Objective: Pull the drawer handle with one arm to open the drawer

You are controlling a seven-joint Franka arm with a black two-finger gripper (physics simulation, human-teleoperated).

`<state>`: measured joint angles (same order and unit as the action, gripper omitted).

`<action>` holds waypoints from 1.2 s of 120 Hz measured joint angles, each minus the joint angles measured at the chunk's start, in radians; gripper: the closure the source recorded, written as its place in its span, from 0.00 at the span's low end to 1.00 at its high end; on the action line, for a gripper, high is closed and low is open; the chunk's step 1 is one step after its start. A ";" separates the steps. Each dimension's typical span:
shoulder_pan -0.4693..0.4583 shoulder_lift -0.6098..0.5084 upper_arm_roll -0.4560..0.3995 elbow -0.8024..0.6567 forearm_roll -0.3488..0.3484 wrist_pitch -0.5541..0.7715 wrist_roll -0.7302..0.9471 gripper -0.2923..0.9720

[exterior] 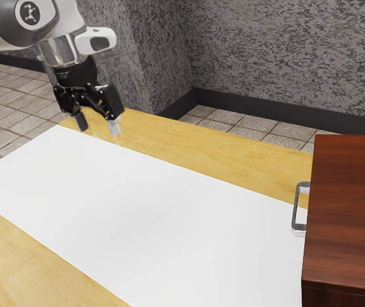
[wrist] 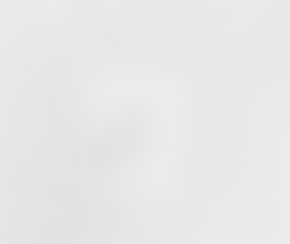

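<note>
Gripper (exterior: 98, 128) hangs wide open and empty, drawer handle (exterior: 300, 209) way off at its 4 o'clock (skinny loop), so a misaligned reach could just slip off.

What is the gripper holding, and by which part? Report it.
Nothing is held. The gripper hangs open and empty over the table, far from the drawer handle.

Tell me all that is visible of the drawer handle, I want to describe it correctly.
The drawer handle is a slim, silver-grey, metallic-looking bar bent into a U shape. It stands upright, both ends fixed to the side of the dark wooden cabinet that faces the exterior view's left. Nothing else touches it; the gripper hangs far away.
</note>
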<state>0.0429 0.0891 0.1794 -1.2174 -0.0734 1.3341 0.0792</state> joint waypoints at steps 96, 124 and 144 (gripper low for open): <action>-0.048 0.117 -0.422 0.007 0.038 0.050 -0.594 0.23; -0.059 0.187 -0.427 0.028 0.064 0.120 -0.720 0.23; -0.063 0.222 -0.450 0.065 0.064 0.151 -0.798 0.23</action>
<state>-0.0202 0.3111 -0.2707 -1.1527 -0.0098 1.4847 -0.7188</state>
